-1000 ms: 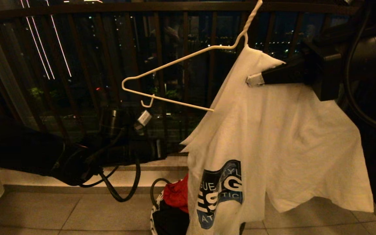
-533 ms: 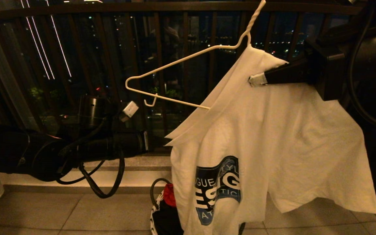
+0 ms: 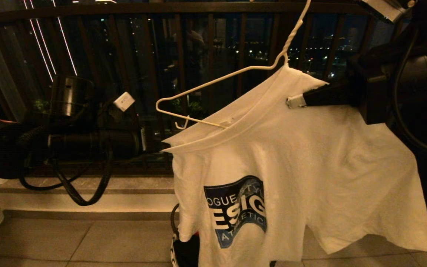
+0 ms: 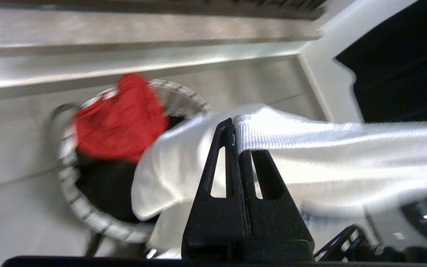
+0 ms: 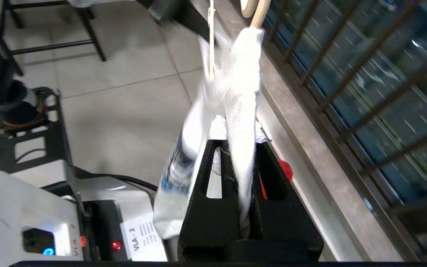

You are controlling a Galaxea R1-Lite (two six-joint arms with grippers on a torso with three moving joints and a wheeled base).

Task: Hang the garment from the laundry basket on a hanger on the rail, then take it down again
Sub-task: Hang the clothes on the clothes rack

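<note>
The white T-shirt (image 3: 302, 167) hangs partway on the thin white wire hanger (image 3: 232, 74), in front of the dark railing (image 3: 124, 55). 1 hanger arm is inside the shirt, under the shoulder on the right; the other arm sticks out bare through the neck opening toward the left. The blue chest print with white letters faces the head camera. The hanger's twisted neck runs up out of view, so what it hooks onto cannot be seen.

The left gripper (image 4: 234, 128) reaches in level from the left, its jaws pinched together on the ribbed collar edge at the shirt's left corner. The right gripper (image 3: 291, 101) comes in from the right and is clamped on the cloth at the shoulder, just below the hanger's neck.

Below the shirt's hem on the tiled floor (image 3: 87, 241) stands the laundry basket (image 4: 87, 218), with a red cloth (image 4: 119, 115) and a black cloth (image 4: 106, 189) in it.
</note>
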